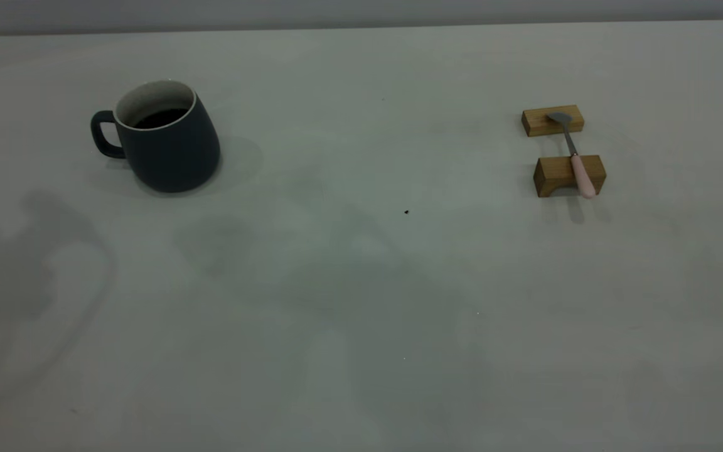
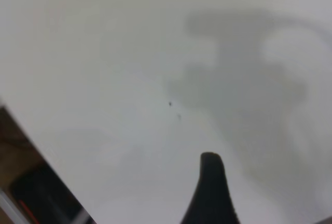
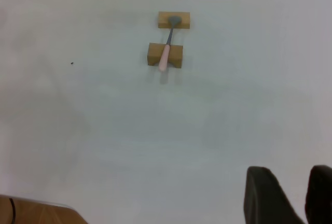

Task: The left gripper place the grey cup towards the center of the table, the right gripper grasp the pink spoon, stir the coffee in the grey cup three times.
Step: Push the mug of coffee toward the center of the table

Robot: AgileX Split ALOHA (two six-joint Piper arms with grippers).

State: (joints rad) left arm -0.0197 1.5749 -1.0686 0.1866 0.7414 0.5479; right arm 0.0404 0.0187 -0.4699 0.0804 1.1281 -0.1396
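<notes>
Judging from how everything lay, no step had begun: neither arm showed in the exterior view, only soft shadows across the lower left of the frame. Nearest, in the right wrist view, the right gripper [image 3: 293, 195] appeared as two black fingers at the lower right corner, parted by a narrow gap and clasping nothing, well apart from its target. In the left wrist view, a single dark fingertip of the left gripper [image 2: 210, 193] rose from the bottom edge over bare surface; I could not tell whether that claw was open or closed.

Farther back on the large pale grey-white table [image 1: 361, 326], the dark slate-grey, round-bellied cup [image 1: 167, 139] stood upright in the upper left of the exterior view, loop handle pointing left, its white interior holding dark brown-black coffee [image 1: 159, 117] sitting low. At the upper right, the slim spoon with a pale pink handle [image 1: 575, 157] bridged two tan wooden blocks [image 1: 561, 150], grey bowl on the farther block, handle overhanging the nearer.

The next move probably called for the left arm to reach the cup, grip it steadily and shift it rightward toward the centre without slopping.
</notes>
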